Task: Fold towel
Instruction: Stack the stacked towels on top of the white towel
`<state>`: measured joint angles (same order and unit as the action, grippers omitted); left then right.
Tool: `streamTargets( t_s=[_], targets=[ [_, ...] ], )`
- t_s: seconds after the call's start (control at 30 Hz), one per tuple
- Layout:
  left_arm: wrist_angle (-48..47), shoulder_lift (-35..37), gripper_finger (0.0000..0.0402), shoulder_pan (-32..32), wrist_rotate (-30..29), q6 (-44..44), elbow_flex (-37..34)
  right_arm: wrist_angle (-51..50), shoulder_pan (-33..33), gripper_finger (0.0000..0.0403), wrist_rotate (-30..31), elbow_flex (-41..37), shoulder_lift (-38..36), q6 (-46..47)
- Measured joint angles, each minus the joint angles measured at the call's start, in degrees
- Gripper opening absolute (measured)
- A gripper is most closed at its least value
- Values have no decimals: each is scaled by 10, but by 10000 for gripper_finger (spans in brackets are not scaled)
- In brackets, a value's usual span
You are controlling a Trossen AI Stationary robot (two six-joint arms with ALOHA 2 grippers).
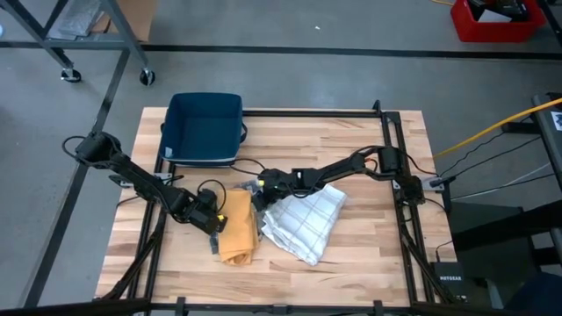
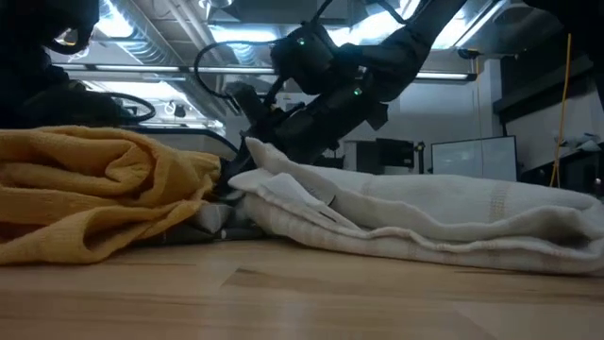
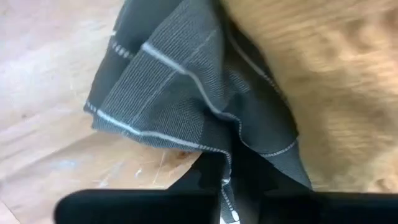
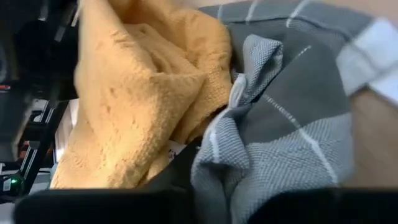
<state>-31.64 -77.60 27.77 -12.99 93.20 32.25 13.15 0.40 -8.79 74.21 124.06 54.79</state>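
Left gripper [image 1: 213, 219] low on the table, at the left edge of the yellow cloth [image 1: 237, 230]. Its wrist view shows a corner of grey checked towel [image 3: 199, 106] running down into the fingers; jaws look pinched shut on that corner.

Yellow cloth lies bunched, long axis running front to back, close to the white towel [image 1: 303, 219] on its right. The grey towel sits mostly hidden between and under the two; only a sliver shows at table level [image 2: 212, 215].

Right gripper [image 1: 262, 186] reaches in from the right, at the far end of the seam between yellow and white. Its wrist view shows grey towel [image 4: 280, 130] bunched up against the fingers; jaws part closed, and I cannot tell whether they have cloth.

Key relation: the grey towel lies between the two grippers, each at one side of it, left the nearer to a sure hold. Lifting it clear likely drags the yellow cloth along.

Blue bin [image 1: 205, 128] at the far left of the table, well apart.

No readable writing on the cloths or bin.
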Motion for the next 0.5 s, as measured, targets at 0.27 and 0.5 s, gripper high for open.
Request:
streamTargets(
  t_s=[0.27, 0.5],
  targets=[
    [-6, 9, 4, 0, 1, -39, 0, 2, 0, 11, -2, 41, 1, -64],
    [-51, 56, 3, 0, 4, -50, -2, 2, 0, 36, 2, 63, 1, -69]
  ],
)
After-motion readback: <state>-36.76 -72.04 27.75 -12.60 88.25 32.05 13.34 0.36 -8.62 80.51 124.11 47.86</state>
